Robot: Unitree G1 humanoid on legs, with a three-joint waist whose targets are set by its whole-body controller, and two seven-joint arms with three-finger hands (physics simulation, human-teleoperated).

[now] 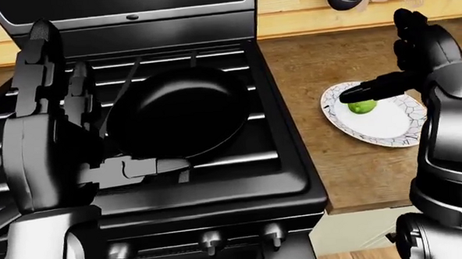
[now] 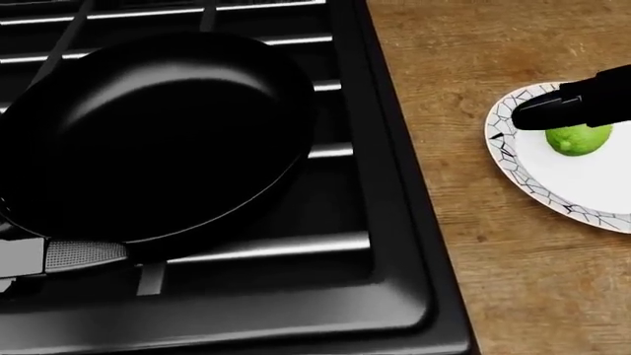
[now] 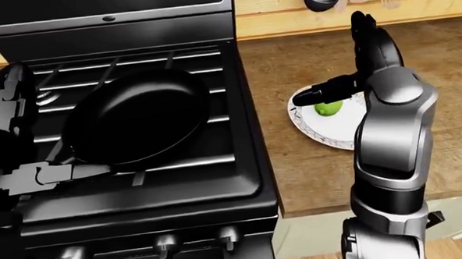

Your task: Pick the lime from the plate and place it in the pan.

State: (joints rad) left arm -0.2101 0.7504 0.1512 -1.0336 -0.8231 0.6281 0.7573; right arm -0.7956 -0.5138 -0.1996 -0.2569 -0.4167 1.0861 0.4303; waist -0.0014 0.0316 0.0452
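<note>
One lime [image 2: 579,139] sits on the patterned plate [image 2: 552,194], toward the plate's top-left part in the head view, and it looks close to round, with no clear long axis to line up on. Right hand [image 1: 415,57] hovers just above it with fingers spread and upright; one finger [image 2: 567,107] reaches leftward across the lime's top edge, but nothing closes round the fruit, so it is not yet held. From that finger the lime lies just below and slightly right, so the coming move is probably a short drop and a closing grip.

Plate rests on the wooden worktop [image 2: 473,259], near the stove [image 2: 394,222] edge. Pan [image 2: 157,140] lies well apart to the left on the grates, open and unobstructed. Left hand [image 1: 54,90] stands by the pan's left side, fingers open, holding nothing, much farther from the lime.
</note>
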